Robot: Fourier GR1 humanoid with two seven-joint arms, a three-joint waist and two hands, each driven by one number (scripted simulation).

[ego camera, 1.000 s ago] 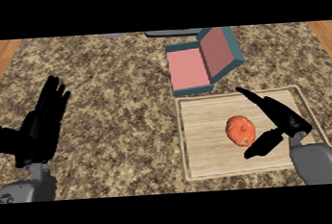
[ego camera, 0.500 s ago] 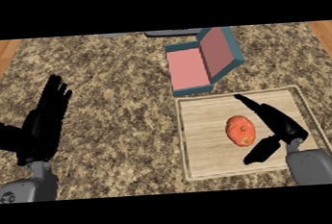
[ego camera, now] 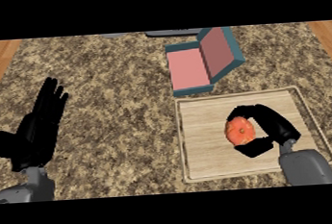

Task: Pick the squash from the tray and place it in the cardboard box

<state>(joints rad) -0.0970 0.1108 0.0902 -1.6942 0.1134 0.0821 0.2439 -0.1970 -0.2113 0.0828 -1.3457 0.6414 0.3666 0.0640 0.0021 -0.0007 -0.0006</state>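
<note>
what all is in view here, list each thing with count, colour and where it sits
squash: one, orange, on the tray, inside the right hand's curl
tray: one, light wood, right near part of the counter
box: one, teal outside, pink inside, open, just beyond the tray
grey object: one, cut off at the far edge, cannot tell what it is
counter: one, speckled brown stone
left hand: one, black, open, resting at the left, fingers up
right hand: one, black, curled round the squash
forearms: two, grey, at the lower edge

Right hand (ego camera: 278, 125) partly hides the squash (ego camera: 237, 131).
</note>
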